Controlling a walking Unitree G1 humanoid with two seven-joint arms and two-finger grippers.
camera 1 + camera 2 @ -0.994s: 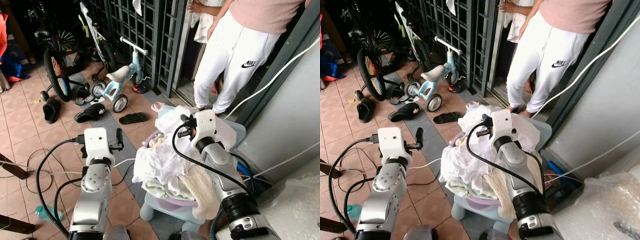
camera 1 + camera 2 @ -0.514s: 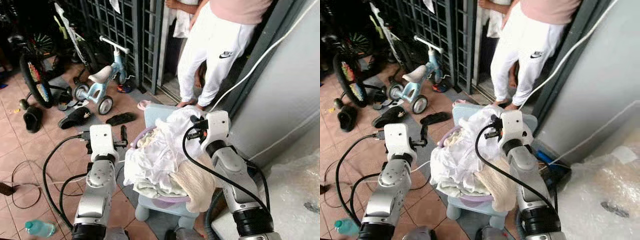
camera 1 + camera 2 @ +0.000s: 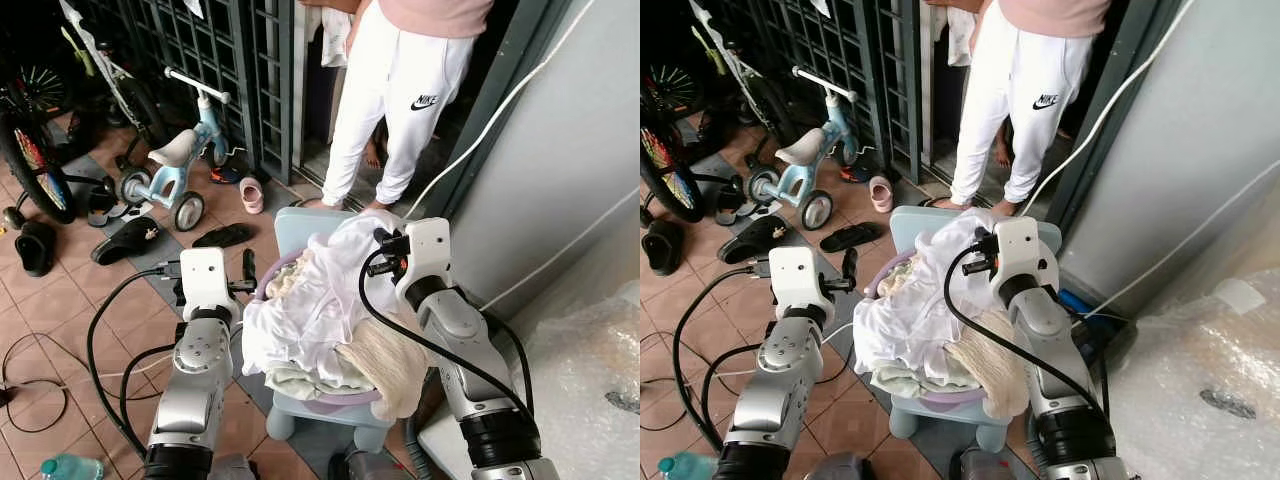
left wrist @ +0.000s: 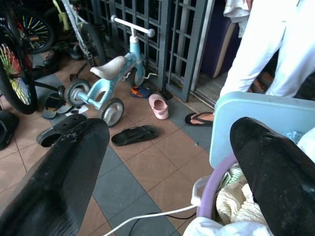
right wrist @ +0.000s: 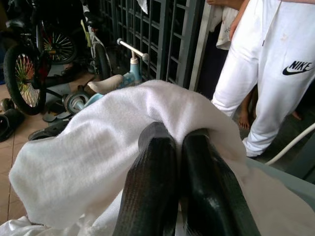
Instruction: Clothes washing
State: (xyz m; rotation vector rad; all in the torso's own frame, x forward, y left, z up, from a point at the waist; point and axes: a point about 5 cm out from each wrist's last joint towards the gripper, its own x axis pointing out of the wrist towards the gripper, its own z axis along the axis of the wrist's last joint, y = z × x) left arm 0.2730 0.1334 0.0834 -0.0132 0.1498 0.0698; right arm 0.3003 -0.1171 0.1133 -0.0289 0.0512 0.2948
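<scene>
A purple basin (image 3: 345, 398) heaped with clothes (image 3: 300, 320) is being carried on a pale blue stool (image 3: 300, 222), which is standing on the tiled floor (image 3: 70, 300) beside a grey wall (image 3: 560, 150). A cream towel (image 3: 385, 365) is being draped over the near edge of the basin, against the right arm.

The right gripper (image 5: 179, 162) is being held at the top of the heap, on the side towards the wall. Its two black fingers (image 5: 152, 182) are being pressed together, side by side, and a white cloth (image 5: 98, 162) is being folded over their tips, so the cloth is being pinched between them.

The left gripper (image 4: 167, 162) is being held low at the left side of the basin, just beside the purple rim. Its fingers (image 4: 64, 172) are being kept wide apart and nothing is being held between them; through the gap a white cable (image 4: 147, 216) is being seen on the tiles.

A person in white trousers (image 3: 385, 100) is standing just behind the stool, in front of a dark metal gate (image 3: 250, 60). Further left, a small blue tricycle (image 3: 175, 160), a pink slipper (image 3: 250, 195), black sandals (image 3: 222, 235) and a bicycle wheel (image 3: 25, 150) are being seen on the floor. Crumpled plastic sheet (image 3: 590, 380) is being seen at the far right.
</scene>
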